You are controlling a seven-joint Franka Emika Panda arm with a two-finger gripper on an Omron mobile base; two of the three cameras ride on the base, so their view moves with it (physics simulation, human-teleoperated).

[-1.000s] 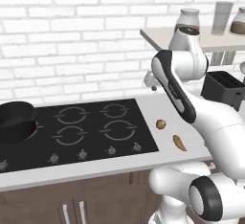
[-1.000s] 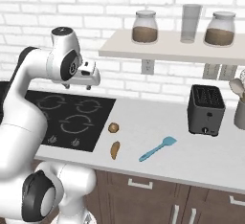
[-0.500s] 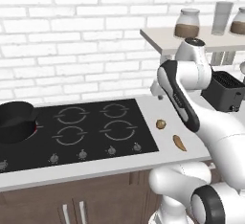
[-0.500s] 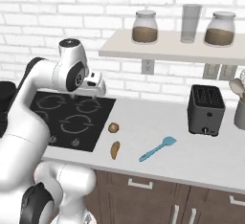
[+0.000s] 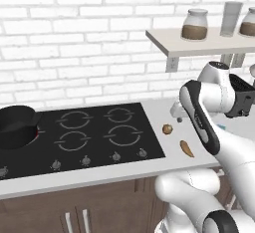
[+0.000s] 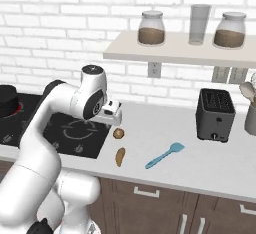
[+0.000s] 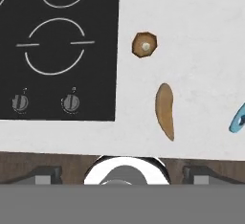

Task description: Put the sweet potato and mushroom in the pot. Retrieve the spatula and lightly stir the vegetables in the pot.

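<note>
Stovetop [image 5: 94, 142] bears the black pot [image 5: 16, 125]; its contents cannot be seen.

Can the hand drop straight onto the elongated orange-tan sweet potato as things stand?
Probably yes: the open hand hangs above the counter, and the elongated orange-tan sweet potato lies bare, apart from the mushroom.

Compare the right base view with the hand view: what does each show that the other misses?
Right base alone: the black toaster, the shelf with jars, and the round black pot. Both share the brown cabinet front below the white counter, the elongated orange-tan sweet potato, the small round brown mushroom, the pale teal-blue spatula and the black cooktop.
</note>
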